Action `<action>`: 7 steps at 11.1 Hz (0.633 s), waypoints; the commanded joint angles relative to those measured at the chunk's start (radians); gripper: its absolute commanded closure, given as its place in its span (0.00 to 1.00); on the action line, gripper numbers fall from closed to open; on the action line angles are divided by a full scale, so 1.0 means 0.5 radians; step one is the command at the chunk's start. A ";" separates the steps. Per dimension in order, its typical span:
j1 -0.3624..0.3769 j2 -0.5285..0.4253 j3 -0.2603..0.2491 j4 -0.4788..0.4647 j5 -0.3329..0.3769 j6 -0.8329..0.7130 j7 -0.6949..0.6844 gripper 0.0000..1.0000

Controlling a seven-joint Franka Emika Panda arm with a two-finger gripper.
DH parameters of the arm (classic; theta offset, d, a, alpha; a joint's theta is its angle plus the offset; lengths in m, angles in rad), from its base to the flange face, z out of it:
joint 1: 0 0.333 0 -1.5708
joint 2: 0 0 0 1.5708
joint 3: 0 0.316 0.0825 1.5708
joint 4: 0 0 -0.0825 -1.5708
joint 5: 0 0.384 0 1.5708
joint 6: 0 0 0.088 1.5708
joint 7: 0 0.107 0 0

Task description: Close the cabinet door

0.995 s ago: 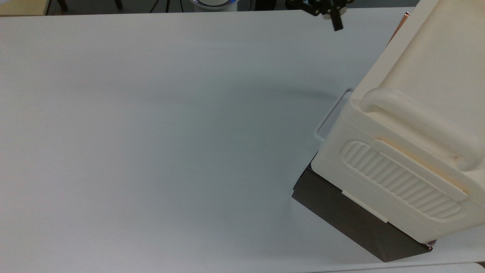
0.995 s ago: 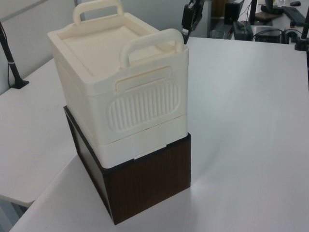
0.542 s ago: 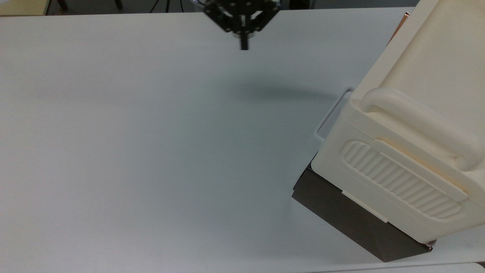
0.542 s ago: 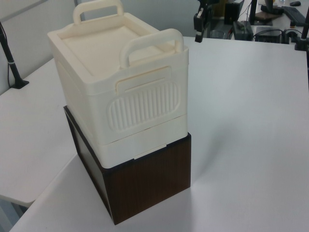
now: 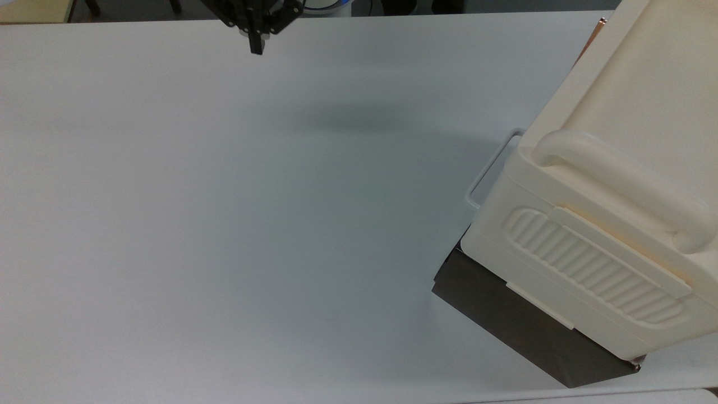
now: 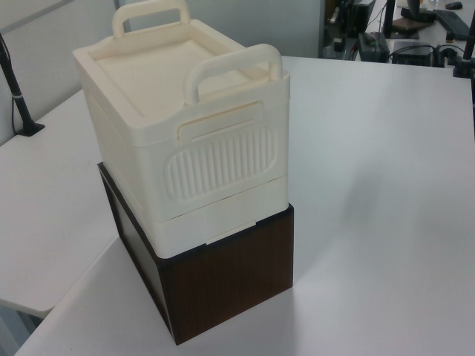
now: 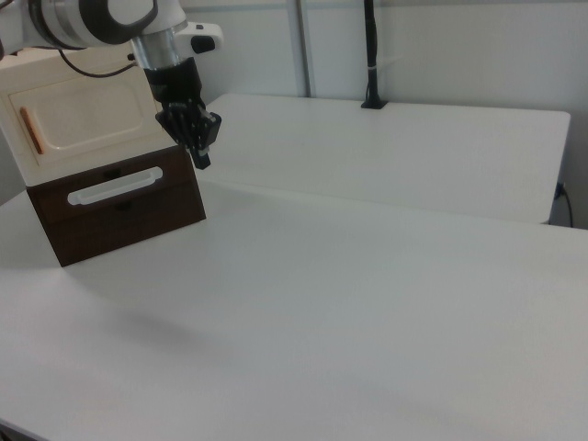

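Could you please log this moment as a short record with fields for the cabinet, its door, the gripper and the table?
cabinet: cream box with two rounded top handles and a ribbed side panel, set on a dark brown base
cabinet door: cream panel with a copper-orange bar handle, lying flush with the front in the right view
base front: white bar handle
gripper: black, jaws together, above the table, apart from the cabinet
table: white top
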State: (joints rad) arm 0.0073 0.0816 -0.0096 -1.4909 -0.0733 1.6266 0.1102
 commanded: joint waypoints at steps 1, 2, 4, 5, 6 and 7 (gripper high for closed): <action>-0.057 -0.163 -0.002 -0.200 -0.001 -0.004 -0.138 0.68; -0.058 -0.157 -0.005 -0.194 -0.001 0.002 -0.141 0.52; -0.058 -0.154 -0.005 -0.203 -0.001 -0.007 -0.153 0.00; -0.058 -0.151 -0.005 -0.203 -0.001 -0.004 -0.153 0.00; -0.058 -0.145 -0.005 -0.200 -0.001 0.008 -0.153 0.00; -0.058 -0.145 -0.005 -0.197 -0.001 -0.004 -0.153 0.00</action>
State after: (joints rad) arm -0.0238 0.0332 -0.0098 -1.5601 -0.0735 1.6260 0.0554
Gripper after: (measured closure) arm 0.163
